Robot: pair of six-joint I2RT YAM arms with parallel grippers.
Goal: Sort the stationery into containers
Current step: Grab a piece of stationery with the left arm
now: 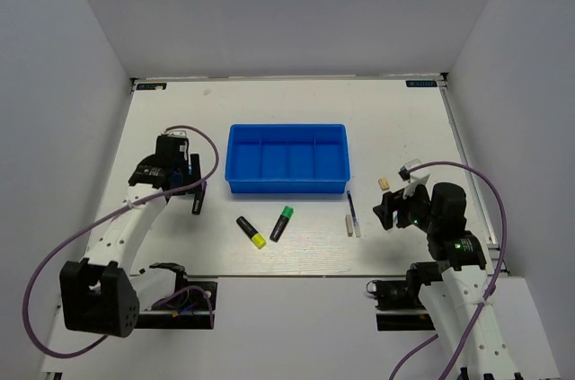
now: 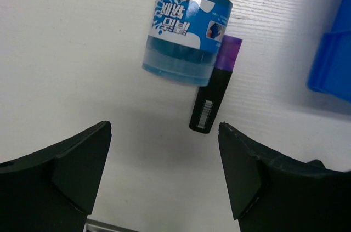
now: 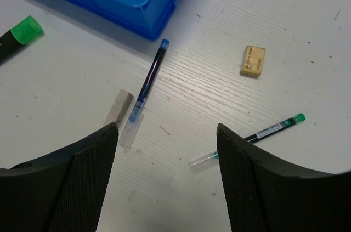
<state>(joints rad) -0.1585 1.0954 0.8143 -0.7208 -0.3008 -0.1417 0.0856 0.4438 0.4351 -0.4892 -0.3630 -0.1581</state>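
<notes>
The blue four-compartment tray (image 1: 287,157) sits mid-table with nothing in it. In front of it lie a yellow-capped highlighter (image 1: 251,231), a green-capped highlighter (image 1: 282,223), a blue pen (image 1: 349,204), a short white stick (image 1: 349,225) and a beige eraser (image 1: 384,183). My left gripper (image 1: 186,186) is open above the table left of the tray. In its wrist view the gripper (image 2: 164,128) sits just short of a blue-white bottle (image 2: 186,34) and a purple-capped highlighter (image 2: 216,86) lying side by side. My right gripper (image 3: 167,128) is open and empty above bare table, between the blue pen (image 3: 148,78) and a thin green-tipped pen (image 3: 258,135).
The tray's corner (image 2: 334,62) lies to the right of the left gripper. In the right wrist view the eraser (image 3: 253,60) lies beyond the green-tipped pen, and the white stick (image 3: 119,107) lies beside the left finger. White walls enclose the table on three sides.
</notes>
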